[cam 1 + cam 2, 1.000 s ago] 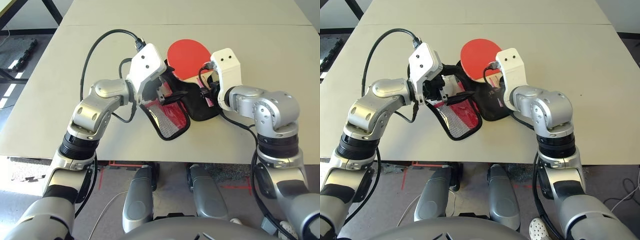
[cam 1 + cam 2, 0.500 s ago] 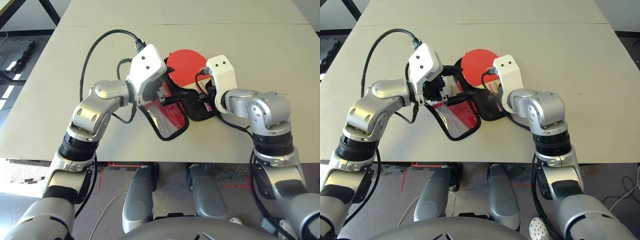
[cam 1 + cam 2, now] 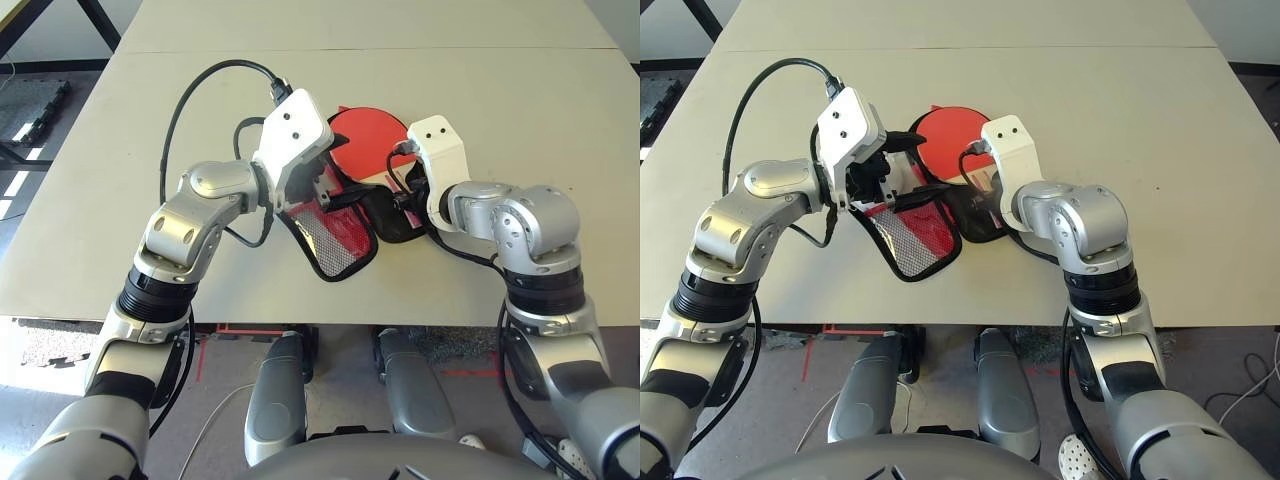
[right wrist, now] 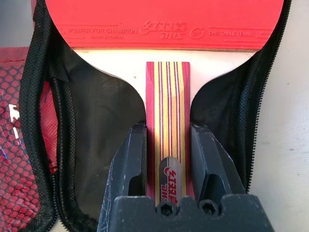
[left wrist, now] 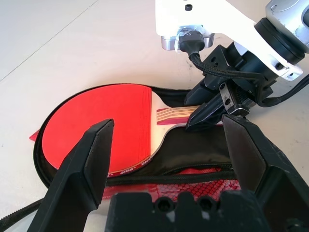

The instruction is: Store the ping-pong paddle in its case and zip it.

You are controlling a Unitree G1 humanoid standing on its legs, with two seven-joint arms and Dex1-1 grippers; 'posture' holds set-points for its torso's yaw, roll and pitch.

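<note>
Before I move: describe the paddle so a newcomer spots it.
On the pale grey table, find the open black-lined fabric case. Lying in it is a flat bat with a round red rubber face; its striped wooden handle sets it apart from the red mesh pocket.

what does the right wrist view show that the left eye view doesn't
Only the right wrist view: the raised lettering on the paddle's red face, and the right gripper's fingers closed on either side of the handle.
Only the left eye view: the left gripper and the table's near edge.
Both: the paddle, part of the case, its mesh.
</note>
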